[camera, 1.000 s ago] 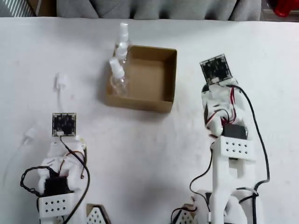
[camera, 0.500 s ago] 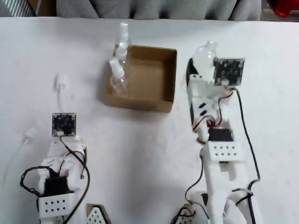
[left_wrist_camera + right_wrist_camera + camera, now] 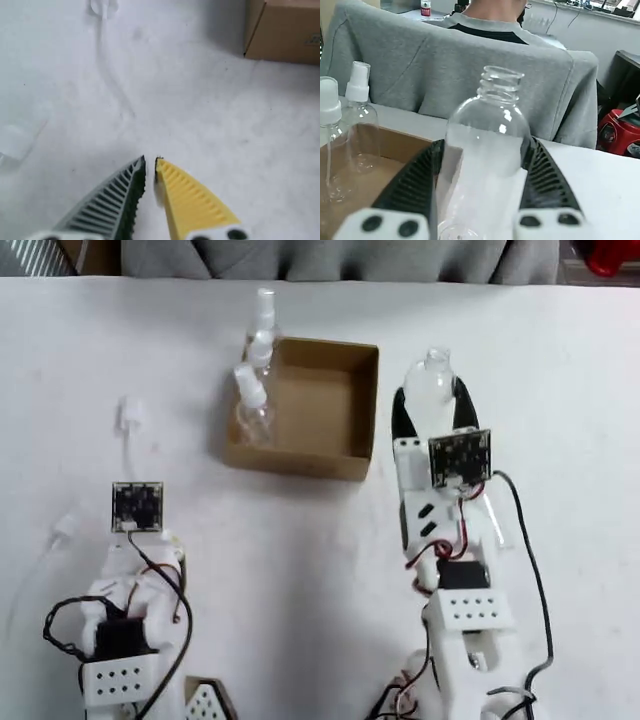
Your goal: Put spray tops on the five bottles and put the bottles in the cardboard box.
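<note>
Right gripper (image 3: 430, 408) clasping an uncapped bottle (image 3: 432, 388) just to the right of the cardboard box (image 3: 318, 445); left gripper (image 3: 150, 162) idle over the table (image 3: 560, 340).
The black and white fingers press against opposite sides of the clear bottle (image 3: 487, 150), whose threaded neck carries no spray top and points away from the arm. The left gripper sits well to the lower left of the box, its grey and yellow fingers drawn together with their tips almost touching and nothing between them. Three capped bottles (image 3: 252, 400) stand along the box's left wall, though whether inside or just outside it is unclear. Two loose spray tops lie left of the box, one (image 3: 130, 418) nearer and one (image 3: 65, 530) farther.
</note>
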Available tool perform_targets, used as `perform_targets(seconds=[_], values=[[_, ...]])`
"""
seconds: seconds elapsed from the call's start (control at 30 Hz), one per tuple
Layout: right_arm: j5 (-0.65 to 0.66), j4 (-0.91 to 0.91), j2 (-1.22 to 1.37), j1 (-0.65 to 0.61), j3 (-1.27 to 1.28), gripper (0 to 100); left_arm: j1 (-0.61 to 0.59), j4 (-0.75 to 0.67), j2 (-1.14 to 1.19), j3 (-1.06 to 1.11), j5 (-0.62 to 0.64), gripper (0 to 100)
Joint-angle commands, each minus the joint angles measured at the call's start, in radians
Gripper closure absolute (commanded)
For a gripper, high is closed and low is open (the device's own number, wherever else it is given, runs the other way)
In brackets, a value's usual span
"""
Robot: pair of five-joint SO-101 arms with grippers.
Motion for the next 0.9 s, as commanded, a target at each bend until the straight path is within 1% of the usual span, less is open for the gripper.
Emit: perform_targets(seconds=[0.0, 0.13, 0.47, 0.6, 0.73, 0.87], values=[[0.018, -0.027, -0.058, -0.008, 0.018, 98.4, -0.012, 0.005, -0.018, -0.005, -0.011, 95], [0.02, -0.024, -0.122, 0.018, 0.077, 98.4, -0.012, 0.003, -0.018, -0.005, -0.011, 95], [0.011, -0.022, -0.42, 0.223, 0.275, 98.4, -0.012, 0.005, -0.018, -0.005, -0.011, 95], [0.011, -0.021, -0.553, 0.262, 0.351, 98.4, -0.005, 0.002, -0.018, -0.005, -0.011, 95], [0.009, 0.133, -0.653, 0.254, 0.353, 98.4, -0.005, 0.002, -0.018, -0.005, -0.011, 95], [0.009, 0.32, -0.745, 0.206, 0.353, 98.4, -0.005, 0.002, -0.018, -0.005, -0.011, 95]])
